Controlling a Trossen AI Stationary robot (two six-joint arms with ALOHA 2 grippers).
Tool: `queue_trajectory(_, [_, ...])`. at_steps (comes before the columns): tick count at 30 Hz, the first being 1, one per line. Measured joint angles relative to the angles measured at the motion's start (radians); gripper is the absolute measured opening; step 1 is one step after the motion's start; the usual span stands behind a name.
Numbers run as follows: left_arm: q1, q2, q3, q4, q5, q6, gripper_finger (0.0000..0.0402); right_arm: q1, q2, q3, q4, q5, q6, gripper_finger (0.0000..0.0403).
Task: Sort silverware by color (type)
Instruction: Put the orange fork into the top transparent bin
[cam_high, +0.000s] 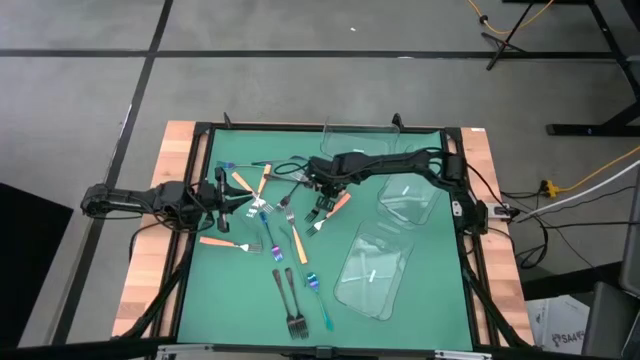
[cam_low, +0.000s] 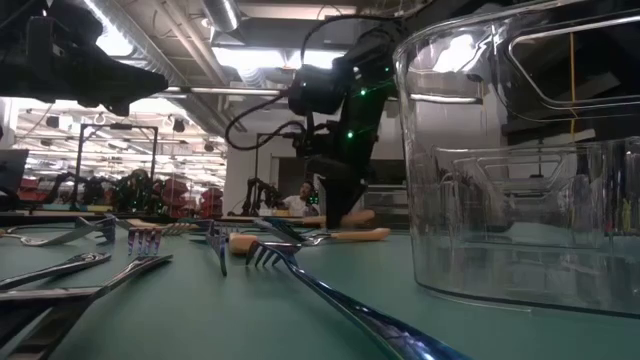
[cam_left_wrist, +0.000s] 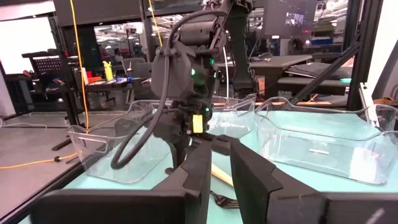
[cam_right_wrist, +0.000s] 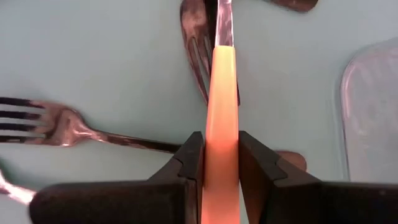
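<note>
Barely begun: the right gripper (cam_right_wrist: 221, 165) pinches an orange fork (cam_right_wrist: 222, 93) low over the green counter (cam_high: 420, 300), mid-pile. Left gripper (cam_high: 225, 198) (whether spread or pressed together, I cannot tell) waits beside the pile. All three trays (cam_high: 375, 270) look empty, so nearly every fork remains unsorted.

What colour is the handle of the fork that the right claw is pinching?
Orange: the fork handle glows pale orange between the right claw fingers, clearest in the right wrist view.
</note>
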Motion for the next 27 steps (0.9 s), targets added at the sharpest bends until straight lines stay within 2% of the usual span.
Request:
queue_trajectory(8, [0.000,0.000,0.000,0.000,-0.001,0.000,0.0053,0.000,-0.030,0.057,-0.097,0.003,-0.032,0.0060])
queue_trajectory(16, [0.000,0.002,0.000,0.000,0.000,0.000,0.0053,0.000,-0.038,0.223,-0.283,0.004,-0.141,0.0061])
queue_trajectory(27, [0.000,0.002,0.000,0.000,0.000,0.000,0.0053,-0.026,-0.044,0.418,-0.561,0.133,-0.243,0.0061])
